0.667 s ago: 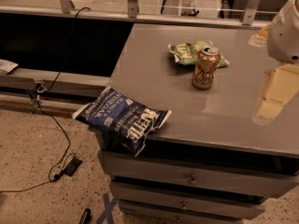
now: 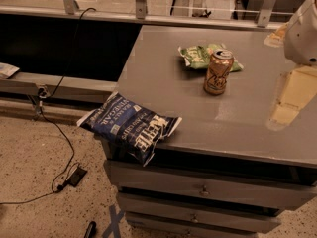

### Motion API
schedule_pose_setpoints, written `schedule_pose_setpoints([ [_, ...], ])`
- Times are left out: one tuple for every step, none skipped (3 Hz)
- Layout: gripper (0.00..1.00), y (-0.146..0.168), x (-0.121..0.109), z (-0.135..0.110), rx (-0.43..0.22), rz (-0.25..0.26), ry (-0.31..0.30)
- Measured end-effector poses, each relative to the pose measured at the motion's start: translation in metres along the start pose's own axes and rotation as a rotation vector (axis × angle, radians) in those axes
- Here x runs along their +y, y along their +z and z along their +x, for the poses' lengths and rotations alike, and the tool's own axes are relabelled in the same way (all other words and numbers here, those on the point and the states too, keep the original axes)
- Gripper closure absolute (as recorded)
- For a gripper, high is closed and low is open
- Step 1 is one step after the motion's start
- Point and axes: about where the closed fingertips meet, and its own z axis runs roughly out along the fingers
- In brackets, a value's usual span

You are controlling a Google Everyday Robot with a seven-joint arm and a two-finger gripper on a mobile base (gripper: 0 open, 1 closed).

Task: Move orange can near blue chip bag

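The can [image 2: 218, 72] stands left of the tool [image 2: 291, 99], which is open. The blue bag [image 2: 130, 125], farther left, overhangs the worktop [image 2: 163, 78] edge; a nudge may drop it.

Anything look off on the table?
The blue chip bag overhangs the table at its near-left corner, partly unsupported. The orange can stands upright by the green bag. The gripper hovers at the right edge.
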Motion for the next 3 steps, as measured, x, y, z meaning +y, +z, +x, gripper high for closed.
schedule_pose_setpoints([
  [0.0,0.007,-0.048,-0.007,-0.025,0.093,0.019],
  [0.0,0.019,-0.085,-0.016,-0.072,0.125,0.023],
  [0.0,0.043,-0.119,-0.034,-0.176,0.115,0.028],
])
